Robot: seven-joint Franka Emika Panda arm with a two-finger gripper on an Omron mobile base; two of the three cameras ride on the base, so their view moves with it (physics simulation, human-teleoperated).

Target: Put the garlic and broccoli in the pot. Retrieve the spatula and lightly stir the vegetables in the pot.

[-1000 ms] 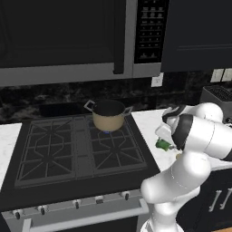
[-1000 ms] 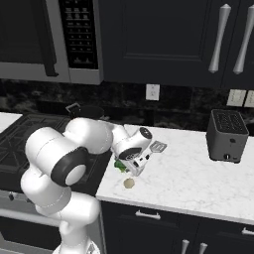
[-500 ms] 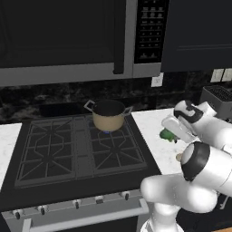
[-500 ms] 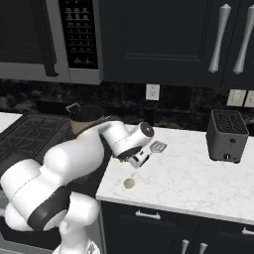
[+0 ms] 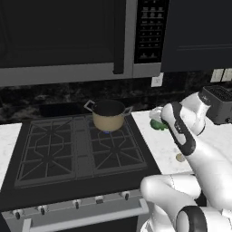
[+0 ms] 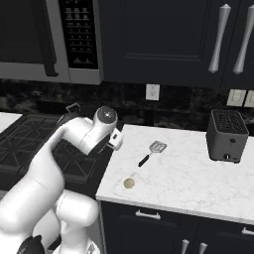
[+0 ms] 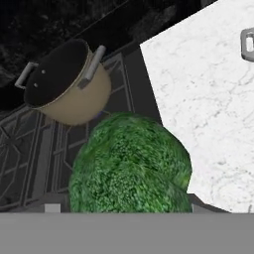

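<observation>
While we carry the broccoli [image 7: 130, 166] clamped in our tool [image 5: 157, 118] above the surface's [image 6: 198, 173] left edge, the pot [image 5: 108, 115] sits on the stove's [image 5: 59, 154] back right burner.

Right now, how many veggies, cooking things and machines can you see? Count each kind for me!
Veggies: 2, broccoli and garlic
Cooking things: 2, pot and spatula
Machines: 3, stove, microwave and toaster
Total: 7
</observation>
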